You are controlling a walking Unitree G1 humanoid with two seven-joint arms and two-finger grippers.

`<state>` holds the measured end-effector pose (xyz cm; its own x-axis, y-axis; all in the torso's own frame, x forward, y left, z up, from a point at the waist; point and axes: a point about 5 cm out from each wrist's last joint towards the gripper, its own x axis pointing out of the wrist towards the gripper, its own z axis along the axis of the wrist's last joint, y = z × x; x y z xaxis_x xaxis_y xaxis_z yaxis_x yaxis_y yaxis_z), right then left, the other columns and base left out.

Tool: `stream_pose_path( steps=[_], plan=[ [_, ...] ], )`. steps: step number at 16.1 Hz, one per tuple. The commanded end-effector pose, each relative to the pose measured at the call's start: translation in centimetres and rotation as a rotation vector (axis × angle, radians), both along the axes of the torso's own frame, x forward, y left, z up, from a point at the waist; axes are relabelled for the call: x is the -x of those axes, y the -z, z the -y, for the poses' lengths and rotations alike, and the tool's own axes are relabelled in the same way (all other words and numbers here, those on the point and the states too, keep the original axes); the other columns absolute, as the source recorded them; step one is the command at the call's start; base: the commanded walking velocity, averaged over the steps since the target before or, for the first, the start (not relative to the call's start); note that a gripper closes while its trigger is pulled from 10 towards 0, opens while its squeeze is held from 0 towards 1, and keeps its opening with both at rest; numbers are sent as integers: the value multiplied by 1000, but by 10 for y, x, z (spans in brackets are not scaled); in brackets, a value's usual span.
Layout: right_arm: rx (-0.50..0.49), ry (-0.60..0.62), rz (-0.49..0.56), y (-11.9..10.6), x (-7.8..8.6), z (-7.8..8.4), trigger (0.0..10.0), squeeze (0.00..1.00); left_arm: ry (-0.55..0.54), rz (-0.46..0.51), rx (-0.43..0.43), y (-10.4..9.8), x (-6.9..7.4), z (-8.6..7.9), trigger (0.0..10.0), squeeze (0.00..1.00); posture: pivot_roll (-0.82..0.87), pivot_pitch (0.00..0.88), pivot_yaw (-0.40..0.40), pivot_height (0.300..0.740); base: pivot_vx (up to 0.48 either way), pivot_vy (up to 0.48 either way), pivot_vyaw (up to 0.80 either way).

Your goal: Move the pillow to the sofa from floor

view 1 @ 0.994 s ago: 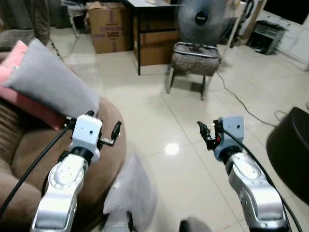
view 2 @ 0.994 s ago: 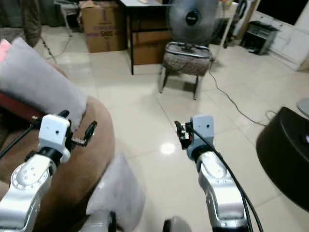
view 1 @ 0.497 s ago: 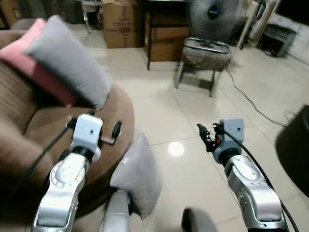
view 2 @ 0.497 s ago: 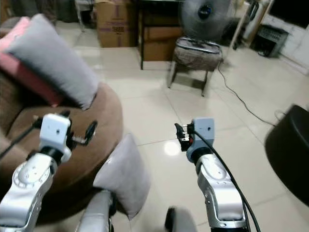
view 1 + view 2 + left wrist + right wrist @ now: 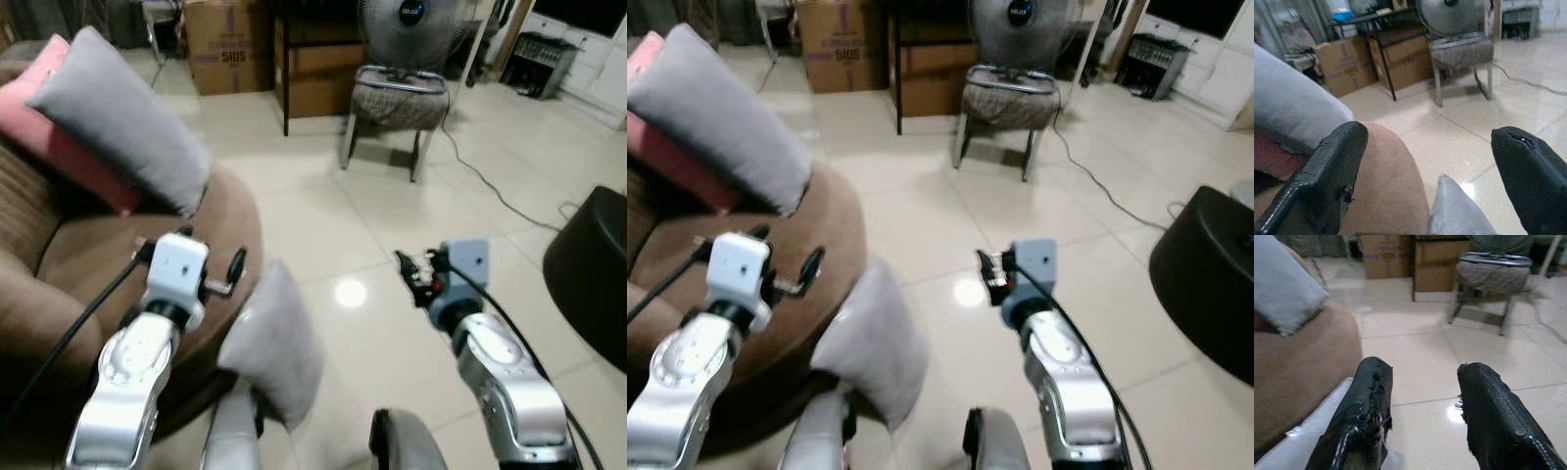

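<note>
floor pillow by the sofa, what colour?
Light grey, plain. The pillow leans against the brown sofa; clearest in the left eye view.

Tiled floor (image 5: 323,235): grey pillow (image 5: 274,343) leaning against brown sofa (image 5: 69,264).

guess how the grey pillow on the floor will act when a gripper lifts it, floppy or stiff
The grey pillow looks soft and plump, so it will probably sag around the grip. It leans against the brown sofa, so a push would likely topple it. It seems light for its bulk.
</note>
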<state>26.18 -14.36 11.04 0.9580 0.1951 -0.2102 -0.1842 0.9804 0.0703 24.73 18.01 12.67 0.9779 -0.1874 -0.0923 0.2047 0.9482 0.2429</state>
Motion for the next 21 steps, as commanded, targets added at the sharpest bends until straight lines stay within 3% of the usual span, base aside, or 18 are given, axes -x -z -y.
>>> stream_pose_path(
  steps=[1,7,10,21],
  plan=[
    [9,18,13,-3,0,6,10000,0,23,16,5,-6,-4,5,10000,0,70,0,-23,636,266,0,-800],
    [-6,-24,42,-6,0,1,10000,0,-1,20,-14,-7,-3,-2,10000,0,77,0,-24,636,268,0,0],
    [53,-61,37,-5,1,-1,10000,0,-5,18,-18,-6,0,-4,10000,0,83,0,-28,636,262,0,533],
    [29,-28,31,-3,1,2,10000,0,9,25,-4,-8,-1,-1,10000,0,78,0,-23,636,0,0,73]
  ],
)
